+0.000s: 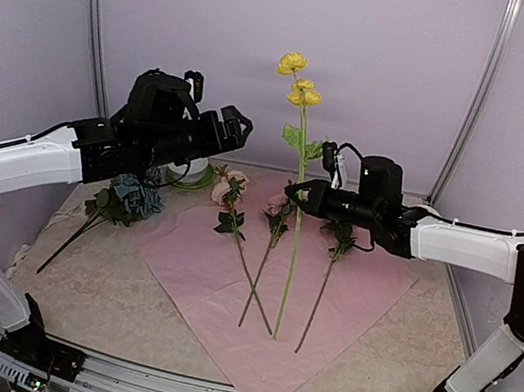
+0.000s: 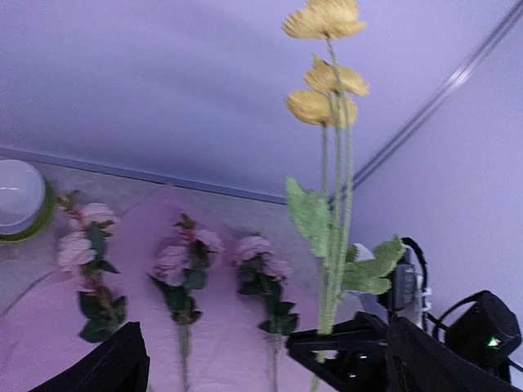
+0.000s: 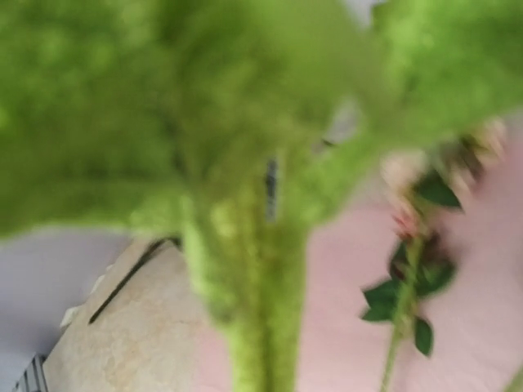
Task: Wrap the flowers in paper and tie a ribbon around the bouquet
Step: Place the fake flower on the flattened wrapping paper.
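While the right hand (image 1: pixel 293 192) clamps a yellow stem (image 1: pixel 302 147) over pink paper (image 1: pixel 224 296), the left hand (image 1: pixel 219 105) gapes.

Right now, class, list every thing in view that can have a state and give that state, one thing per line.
yellow flower stem: upright, gripped mid-stem
pink blossom stems: three, lying on the paper, untouched
blue hydrangea: lying left of the paper, off it
paper: spread flat, not yet wrapped
left gripper: open, empty
right gripper: shut on the yellow flower stem
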`<control>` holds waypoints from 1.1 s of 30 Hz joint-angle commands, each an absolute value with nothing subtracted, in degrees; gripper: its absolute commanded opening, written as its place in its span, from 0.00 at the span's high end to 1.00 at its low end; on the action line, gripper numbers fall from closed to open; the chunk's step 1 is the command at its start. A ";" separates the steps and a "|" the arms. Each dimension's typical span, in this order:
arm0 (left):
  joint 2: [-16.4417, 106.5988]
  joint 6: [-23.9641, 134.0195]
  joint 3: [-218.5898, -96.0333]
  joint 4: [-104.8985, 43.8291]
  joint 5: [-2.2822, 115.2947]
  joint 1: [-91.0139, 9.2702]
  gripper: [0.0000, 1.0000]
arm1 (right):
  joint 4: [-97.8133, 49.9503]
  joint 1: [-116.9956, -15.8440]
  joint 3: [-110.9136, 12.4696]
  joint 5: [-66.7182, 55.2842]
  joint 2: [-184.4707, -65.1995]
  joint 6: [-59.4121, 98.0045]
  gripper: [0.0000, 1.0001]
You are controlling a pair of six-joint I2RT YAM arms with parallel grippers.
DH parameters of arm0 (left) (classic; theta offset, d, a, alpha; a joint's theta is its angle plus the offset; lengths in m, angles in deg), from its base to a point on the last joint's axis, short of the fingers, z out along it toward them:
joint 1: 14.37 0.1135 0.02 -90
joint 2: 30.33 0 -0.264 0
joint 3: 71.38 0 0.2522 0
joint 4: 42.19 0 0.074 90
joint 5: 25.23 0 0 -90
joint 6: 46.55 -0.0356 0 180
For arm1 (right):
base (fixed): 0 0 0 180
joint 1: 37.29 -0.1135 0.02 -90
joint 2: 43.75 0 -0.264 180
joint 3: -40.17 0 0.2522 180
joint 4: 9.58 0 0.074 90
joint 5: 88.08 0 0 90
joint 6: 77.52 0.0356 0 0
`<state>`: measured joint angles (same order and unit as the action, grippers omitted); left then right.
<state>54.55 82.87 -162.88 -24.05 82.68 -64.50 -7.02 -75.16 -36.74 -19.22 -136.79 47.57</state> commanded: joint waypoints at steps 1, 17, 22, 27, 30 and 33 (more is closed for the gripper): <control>49.18 81.01 -158.45 -0.70 91.82 -53.45 0.01 | -10.77 -73.12 -39.69 -17.44 -143.73 56.09 1.00; 46.66 81.69 -138.89 -1.39 84.04 -28.91 0.04 | -17.82 -71.83 -48.11 -5.80 -159.55 56.87 0.95; 51.41 79.08 -139.82 1.99 81.47 -24.32 0.03 | -23.50 -71.83 -50.22 -2.60 -157.53 51.14 0.56; 53.60 74.15 -141.16 7.34 82.36 -23.93 0.06 | -23.55 -72.01 -45.83 -1.94 -149.49 43.89 0.49; 56.10 69.24 -143.87 12.74 86.46 -23.95 0.06 | -24.07 -72.01 -43.50 -3.22 -145.67 41.21 0.48; 62.02 64.98 -146.91 17.94 90.34 -23.84 0.04 | -24.09 -72.02 -41.69 -4.55 -143.20 40.47 0.47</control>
<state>56.43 72.40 -142.66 9.87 84.86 -24.07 -23.52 -72.25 -43.85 -3.38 -147.59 44.56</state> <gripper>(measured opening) 0.949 0.523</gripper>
